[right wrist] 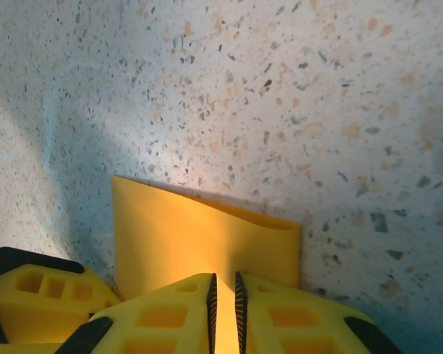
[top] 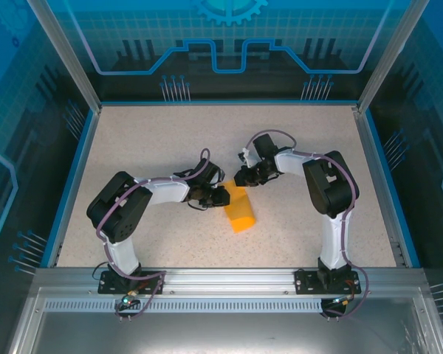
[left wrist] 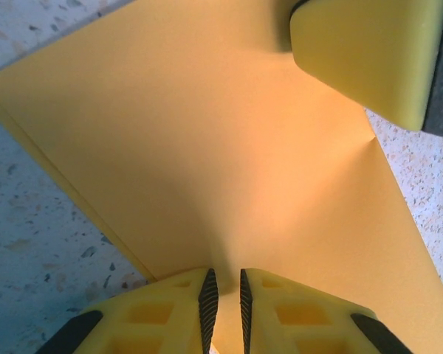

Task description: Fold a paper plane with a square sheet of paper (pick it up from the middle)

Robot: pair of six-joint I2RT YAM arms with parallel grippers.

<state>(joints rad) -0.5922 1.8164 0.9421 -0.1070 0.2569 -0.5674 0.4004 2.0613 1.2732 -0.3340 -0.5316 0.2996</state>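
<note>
The square sheet of paper [top: 241, 212], orange-yellow, lies doubled over into a narrow strip near the table's middle, between the two arms. My left gripper [top: 223, 196] reaches in from the left and is shut on the strip's far end. My right gripper [top: 241, 178] comes from the right and is nearly closed over that same end. In the left wrist view the paper [left wrist: 207, 147] runs into the nearly closed left gripper [left wrist: 225, 295], and a yellow finger [left wrist: 369, 51] of the right gripper presses on it. In the right wrist view the folded paper [right wrist: 207, 240] lies on the table, under the nearly closed tips of the right gripper [right wrist: 224, 299].
The speckled table [top: 170, 140] has a blue raised rim [top: 72, 177] on three sides. Metal frame posts [top: 63, 55] rise at the back corners. An aluminium rail [top: 229, 279] carrying both arm bases runs along the near edge.
</note>
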